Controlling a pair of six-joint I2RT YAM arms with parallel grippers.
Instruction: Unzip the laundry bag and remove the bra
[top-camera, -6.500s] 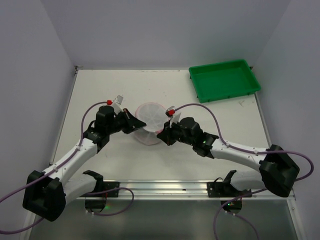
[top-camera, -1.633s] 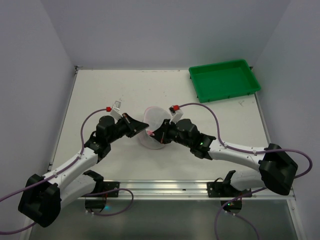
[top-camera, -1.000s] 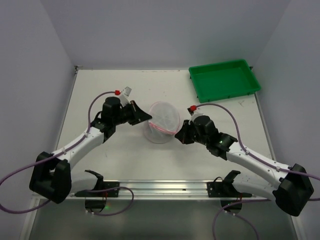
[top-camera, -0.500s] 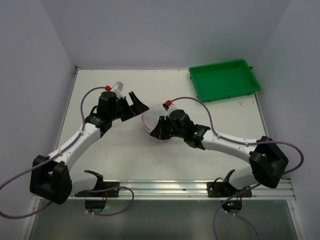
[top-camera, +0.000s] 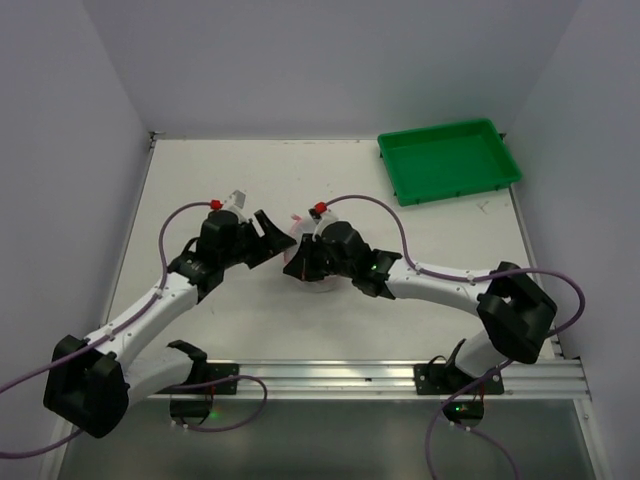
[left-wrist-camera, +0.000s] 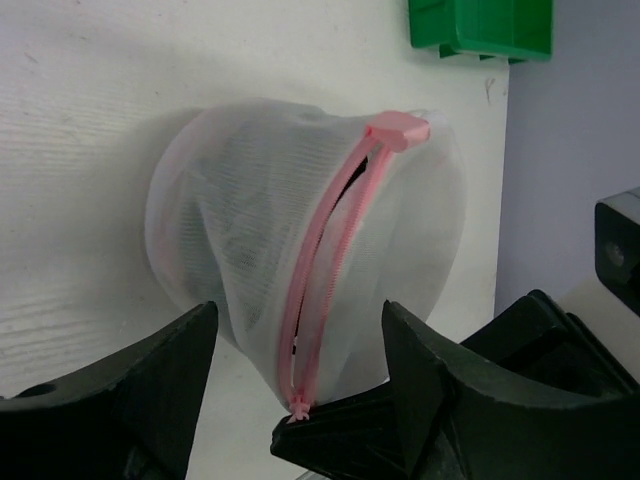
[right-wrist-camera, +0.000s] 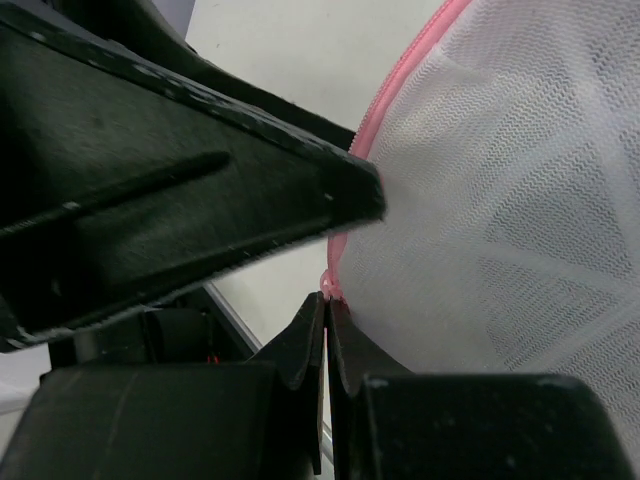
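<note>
While the right gripper (right-wrist-camera: 327, 312) pinches the zipper pull (right-wrist-camera: 329, 284) of the laundry bag (left-wrist-camera: 235, 220) with fingers closed, the left gripper (left-wrist-camera: 297, 325) faces the bag with fingers spread wide.

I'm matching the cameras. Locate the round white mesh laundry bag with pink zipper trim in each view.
Top external: round white mesh laundry bag at table centre, between both grippers, partly hidden.
Left wrist: bag mid-frame, pink zipper facing the camera.
Right wrist: bag fills the right half.
Shared landmark: the right gripper, shut on the zipper's end.
</note>
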